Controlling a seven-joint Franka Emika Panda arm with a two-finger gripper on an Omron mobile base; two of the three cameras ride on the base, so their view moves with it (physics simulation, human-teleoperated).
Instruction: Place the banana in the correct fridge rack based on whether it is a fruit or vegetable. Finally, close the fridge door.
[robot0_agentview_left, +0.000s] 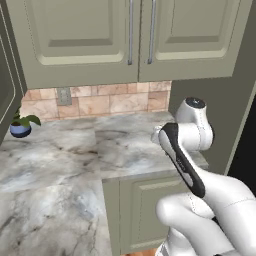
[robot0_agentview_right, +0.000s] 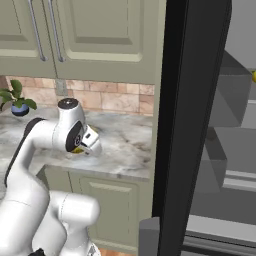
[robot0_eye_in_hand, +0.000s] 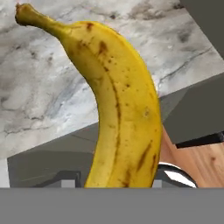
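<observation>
A yellow banana (robot0_eye_in_hand: 120, 109) with brown speckles runs up the middle of the hand view, from the bottom edge to its stem at the upper left, above a grey marble counter (robot0_eye_in_hand: 39, 87). In the right base view, the gripper (robot0_agentview_right: 84, 144) sits left of centre over the counter edge, a sliver of yellow at its tips; its fingers are clamped on the banana. At the right of that frame, pale-grey fridge racks (robot0_agentview_right: 240, 180) show inside the open fridge (robot0_agentview_right: 190, 125).
</observation>
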